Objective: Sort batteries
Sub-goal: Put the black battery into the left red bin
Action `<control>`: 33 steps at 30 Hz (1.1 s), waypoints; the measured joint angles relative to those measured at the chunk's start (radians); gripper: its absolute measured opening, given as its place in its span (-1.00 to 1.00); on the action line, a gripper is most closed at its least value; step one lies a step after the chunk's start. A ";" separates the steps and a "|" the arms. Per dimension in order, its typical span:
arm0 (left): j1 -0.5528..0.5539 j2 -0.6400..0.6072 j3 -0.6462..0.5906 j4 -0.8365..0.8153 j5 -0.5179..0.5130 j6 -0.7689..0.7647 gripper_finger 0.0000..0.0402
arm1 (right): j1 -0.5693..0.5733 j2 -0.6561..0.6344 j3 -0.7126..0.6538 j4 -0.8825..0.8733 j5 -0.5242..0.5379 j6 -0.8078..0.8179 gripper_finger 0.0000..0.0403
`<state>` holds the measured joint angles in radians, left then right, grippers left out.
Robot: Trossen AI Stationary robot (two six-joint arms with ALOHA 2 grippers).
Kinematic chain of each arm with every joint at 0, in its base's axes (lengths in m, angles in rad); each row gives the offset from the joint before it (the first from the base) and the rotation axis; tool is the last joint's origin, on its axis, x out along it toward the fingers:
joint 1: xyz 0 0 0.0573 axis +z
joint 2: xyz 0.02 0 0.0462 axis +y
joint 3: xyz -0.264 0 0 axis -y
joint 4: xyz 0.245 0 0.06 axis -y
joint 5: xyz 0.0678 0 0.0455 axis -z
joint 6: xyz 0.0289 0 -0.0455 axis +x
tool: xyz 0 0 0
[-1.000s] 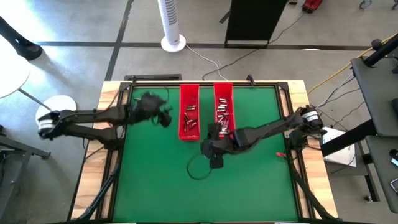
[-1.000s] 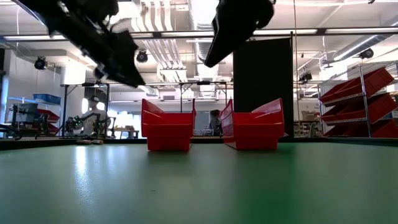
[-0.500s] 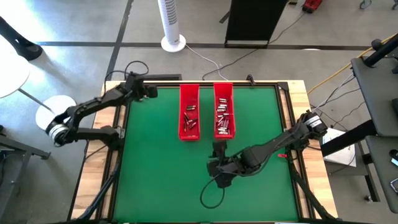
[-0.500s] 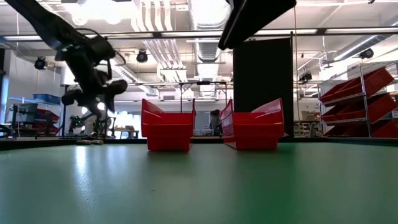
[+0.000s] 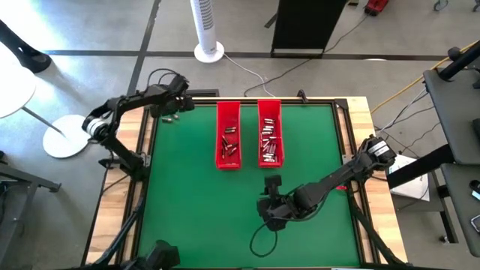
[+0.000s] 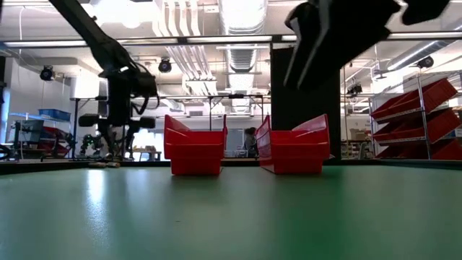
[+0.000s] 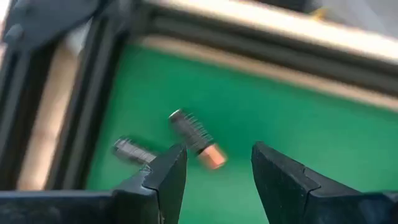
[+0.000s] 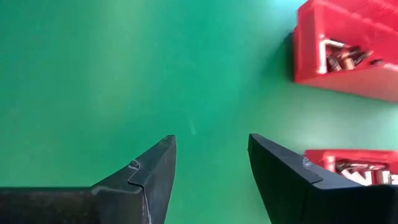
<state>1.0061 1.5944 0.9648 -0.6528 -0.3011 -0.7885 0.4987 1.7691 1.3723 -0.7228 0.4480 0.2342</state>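
Left gripper (image 5: 171,112) sat at the upper left of the high view, over the far left corner of the green desk (image 5: 187,210). Its wrist view showed the fingers (image 7: 168,177) spread, nothing between them, with two loose batteries (image 7: 196,138) lying on the mat just beyond the tips; one had a copper-coloured end, the other was blurred.

Right gripper (image 5: 270,196) hung over bare mat below the picture's centre, fingers (image 8: 152,171) likewise parted and empty.

Two red trays (image 5: 228,139) stood side by side at upper centre, both already holding batteries; which kind lay in which, I could not tell.

Step in hand, by my reading: picking up the stray cells at the corner. Next move would call for lowering the left fingers astride one cell, across its length, and closing without knocking it toward the desk frame.

Surface: green mat inside a dark frame on a wooden top. Room: grey concrete floor, a white tower fan (image 5: 208,30) above the desk, a black panel (image 6: 305,101) behind the trays, red bin shelving (image 6: 422,119) at the right of the low view.
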 joint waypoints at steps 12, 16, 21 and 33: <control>0.009 0.075 0.027 -0.038 -0.048 -0.152 -0.04 | 0.089 0.000 -0.080 0.003 -0.001 0.125 -0.03; 0.013 0.075 0.027 0.001 -0.049 -0.215 -0.03 | 0.113 0.000 -0.092 0.003 0.024 0.166 -0.03; 0.013 0.091 0.010 0.006 -0.057 -0.277 -0.03 | 0.137 0.000 -0.109 0.004 0.051 0.220 -0.03; 0.005 0.162 0.055 -0.033 -0.107 -0.299 -0.06 | 0.161 0.000 -0.143 0.005 0.054 0.293 -0.04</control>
<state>1.0107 1.7566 1.0197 -0.6858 -0.4079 -1.0876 0.6596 1.7691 1.2291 -0.7175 0.5024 0.5272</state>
